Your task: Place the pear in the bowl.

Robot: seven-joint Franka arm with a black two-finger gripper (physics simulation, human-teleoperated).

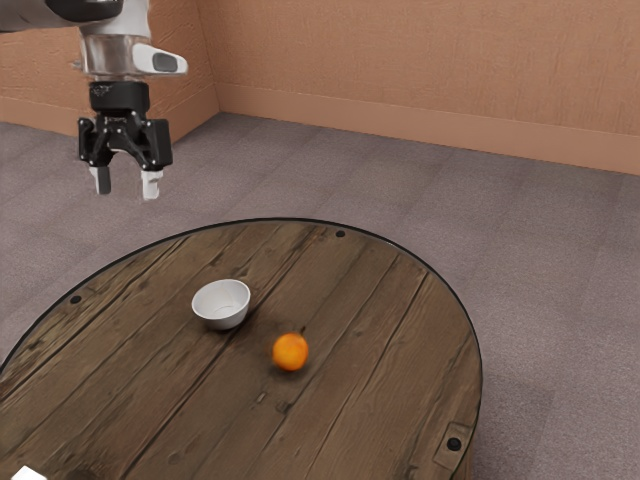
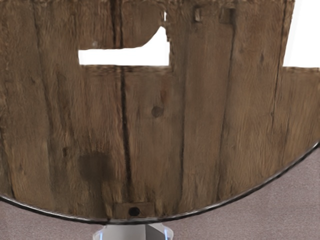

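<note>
The arm (image 1: 134, 20) is white and black, with a glossy grey band (image 1: 112, 57) below. A rounded white lug (image 1: 158, 62) sticks out beside it, bearing a dark-edged grey oval. Under a ribbed black collar (image 1: 119, 97), the gripper (image 1: 127, 189) is black and angular, dotted with small pale spots, its fingertips (image 1: 151, 185) partly white.

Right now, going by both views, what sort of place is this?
Probably a plain indoor room: a greyish, carpet-like floor, an orange-brown wall with a baseboard, and a round plank table.
</note>
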